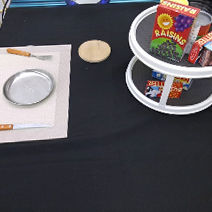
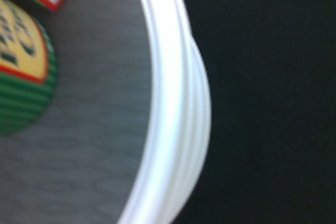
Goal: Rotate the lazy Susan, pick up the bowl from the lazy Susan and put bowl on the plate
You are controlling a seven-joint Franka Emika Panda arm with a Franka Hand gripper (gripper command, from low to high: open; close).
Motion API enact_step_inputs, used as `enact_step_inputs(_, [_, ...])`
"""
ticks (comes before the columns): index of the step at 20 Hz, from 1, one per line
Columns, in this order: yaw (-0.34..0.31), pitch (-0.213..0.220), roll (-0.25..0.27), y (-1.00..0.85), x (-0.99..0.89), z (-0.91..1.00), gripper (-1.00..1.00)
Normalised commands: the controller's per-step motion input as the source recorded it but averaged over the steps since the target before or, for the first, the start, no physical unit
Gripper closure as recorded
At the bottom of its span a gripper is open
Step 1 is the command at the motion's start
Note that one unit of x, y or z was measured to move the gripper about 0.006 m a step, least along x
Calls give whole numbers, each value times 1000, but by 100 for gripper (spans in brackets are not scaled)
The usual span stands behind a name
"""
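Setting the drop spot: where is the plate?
In the exterior view's left, the plate lies on the placemat, between fork and knife.

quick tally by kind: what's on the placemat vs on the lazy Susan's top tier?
Placemat:
plate: 1
fork: 1
knife: 1
Lazy Susan top tier:
raisins box: 1
other packages, partly cut off by the frame: uncertain
Total countable: 4. No bowl or gripper visible.

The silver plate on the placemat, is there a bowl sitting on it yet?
No, the plate lies bare on the placemat, with nothing on it.
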Motion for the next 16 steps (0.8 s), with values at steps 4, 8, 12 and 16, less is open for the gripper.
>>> enact_step_inputs(4, [0,0,176,324,409,16,-100])
enact_step_inputs(8, [0,0,214,150,261,-3,-100])
enact_step_inputs(12, [2,-18,237,79,156,-134,-100])
enact_step_inputs(16, [1,-82,230,24,49,-296,-100])
